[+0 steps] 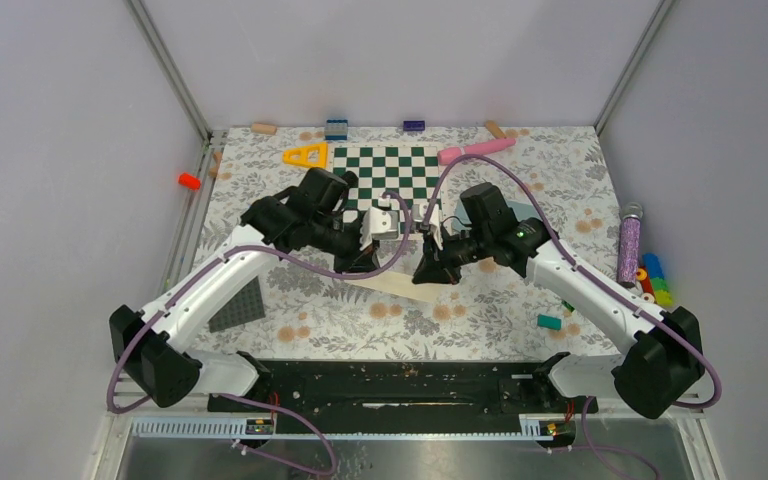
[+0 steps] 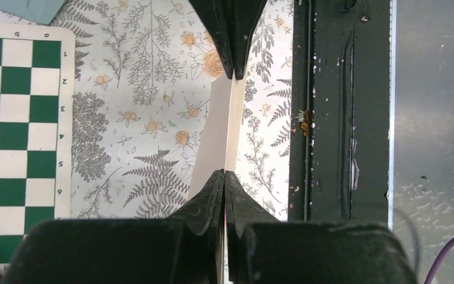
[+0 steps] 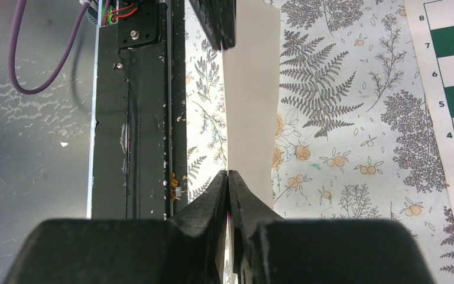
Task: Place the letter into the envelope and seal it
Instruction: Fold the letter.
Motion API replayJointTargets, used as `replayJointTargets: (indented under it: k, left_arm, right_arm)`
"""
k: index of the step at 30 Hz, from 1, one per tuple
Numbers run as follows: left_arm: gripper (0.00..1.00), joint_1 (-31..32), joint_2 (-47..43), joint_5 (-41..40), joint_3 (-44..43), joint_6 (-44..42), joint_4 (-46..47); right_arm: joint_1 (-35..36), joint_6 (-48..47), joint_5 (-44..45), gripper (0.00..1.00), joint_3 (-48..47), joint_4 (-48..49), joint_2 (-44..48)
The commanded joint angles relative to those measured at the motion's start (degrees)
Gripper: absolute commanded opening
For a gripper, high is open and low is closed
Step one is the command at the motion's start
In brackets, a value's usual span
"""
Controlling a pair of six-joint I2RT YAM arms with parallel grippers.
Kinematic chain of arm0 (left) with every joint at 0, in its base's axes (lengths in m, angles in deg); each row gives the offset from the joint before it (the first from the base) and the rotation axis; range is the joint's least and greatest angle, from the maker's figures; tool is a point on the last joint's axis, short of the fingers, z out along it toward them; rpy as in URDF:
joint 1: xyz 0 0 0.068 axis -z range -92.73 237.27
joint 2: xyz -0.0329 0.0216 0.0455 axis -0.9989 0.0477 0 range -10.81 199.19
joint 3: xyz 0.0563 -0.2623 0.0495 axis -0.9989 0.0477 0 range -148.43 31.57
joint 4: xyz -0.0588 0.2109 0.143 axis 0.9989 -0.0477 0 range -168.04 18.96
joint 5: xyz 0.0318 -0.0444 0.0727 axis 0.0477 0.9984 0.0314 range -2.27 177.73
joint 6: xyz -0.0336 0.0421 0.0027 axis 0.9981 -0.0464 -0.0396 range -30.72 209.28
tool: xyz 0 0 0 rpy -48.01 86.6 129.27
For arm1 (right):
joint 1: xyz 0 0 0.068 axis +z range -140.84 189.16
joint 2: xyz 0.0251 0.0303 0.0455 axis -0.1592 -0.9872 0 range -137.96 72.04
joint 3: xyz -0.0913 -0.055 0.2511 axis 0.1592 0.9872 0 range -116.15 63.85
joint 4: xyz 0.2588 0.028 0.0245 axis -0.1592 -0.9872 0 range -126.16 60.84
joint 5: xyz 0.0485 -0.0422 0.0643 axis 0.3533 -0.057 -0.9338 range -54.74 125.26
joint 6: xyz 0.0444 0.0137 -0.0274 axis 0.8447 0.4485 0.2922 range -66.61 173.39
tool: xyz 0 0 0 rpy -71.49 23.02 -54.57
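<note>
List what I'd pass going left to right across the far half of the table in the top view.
orange peg → yellow triangle → chessboard → pink cylinder → purple glitter tube

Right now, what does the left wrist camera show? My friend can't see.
The left end effector pinches the cream letter edge-on above a flowery table cover. A green-white chessboard lies along the picture's left edge, with a teal envelope corner above it.
</note>
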Motion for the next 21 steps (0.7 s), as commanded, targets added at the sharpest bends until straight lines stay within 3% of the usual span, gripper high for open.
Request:
replayJointTargets:
  k: [1,21]
  left_arm:
    - [0.00,-1.92,-3.05,-0.73,-0.66,-1.53,0.03]
    - [0.00,-6.99,-6.78,-0.95,-1.95,-5.85,-5.06]
  right_arm:
    - [-0.66,-1.01,-0.49,0.09,0.35,0.10,1.53]
    - [-3.19,-0.99,-0.81,0.08,0.48,0.10,2.04]
